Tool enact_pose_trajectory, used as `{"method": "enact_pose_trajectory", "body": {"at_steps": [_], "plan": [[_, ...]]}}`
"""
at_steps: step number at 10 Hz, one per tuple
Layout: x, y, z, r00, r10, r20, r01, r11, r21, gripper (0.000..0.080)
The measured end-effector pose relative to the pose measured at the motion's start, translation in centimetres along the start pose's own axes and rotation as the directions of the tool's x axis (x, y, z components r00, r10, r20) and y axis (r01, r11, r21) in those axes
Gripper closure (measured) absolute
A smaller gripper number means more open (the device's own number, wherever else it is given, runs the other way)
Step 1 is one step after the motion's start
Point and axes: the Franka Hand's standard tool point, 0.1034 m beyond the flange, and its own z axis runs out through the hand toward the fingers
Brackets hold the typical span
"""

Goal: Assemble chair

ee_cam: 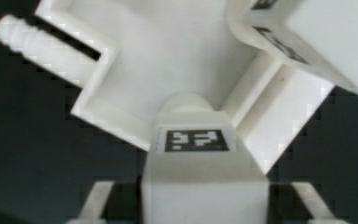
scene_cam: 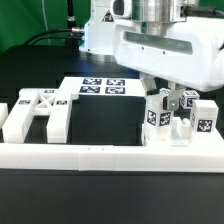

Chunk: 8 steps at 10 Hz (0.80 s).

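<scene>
The chair lies in loose white tagged parts. An H-shaped chair piece (scene_cam: pixel 35 115) rests at the exterior view's left. A cluster of tagged chair blocks (scene_cam: pixel 203 120) stands at the right. My gripper (scene_cam: pixel 174 100) reaches down into that cluster. In the wrist view a blocky chair part (ee_cam: pixel 197 150) with a square tag runs between my fingers (ee_cam: pixel 98 200), and my gripper (ee_cam: pixel 197 198) is shut on it. Just beyond it lies an angular white chair panel (ee_cam: pixel 149 85) with a ribbed peg (ee_cam: pixel 34 42); whether they touch I cannot tell.
The marker board (scene_cam: pixel 100 88) lies flat behind the parts. A long white border rail (scene_cam: pixel 110 155) runs across the table in front of the parts. The arm's white body (scene_cam: pixel 160 45) hangs over the right half. The tabletop (scene_cam: pixel 105 120) is black.
</scene>
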Motion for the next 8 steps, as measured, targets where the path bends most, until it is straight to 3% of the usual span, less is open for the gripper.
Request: {"method": "enact_pose_trajectory", "body": {"at_steps": [2,4,5,6,7,8], "plan": [[-0.09,-0.04,0.02,0.998,0.056,0.002,-0.056,0.998,0.001,0.0512],[-0.07,0.02,0.04,0.999,-0.048,0.002,0.048,0.999,-0.002,0.0512],[0.02,0.08,0.02,0.989,-0.148,0.005,0.148,0.989,-0.005,0.0302],[0.03,0.09,0.02,0.970,-0.241,0.005,0.241,0.970,-0.005,0.0302],[0.02,0.10,0.05,0.949,-0.314,0.005,0.314,0.949,-0.005,0.0178],[0.02,0.12,0.07,0.934,-0.357,0.005,0.357,0.934,-0.005,0.0159]]}}
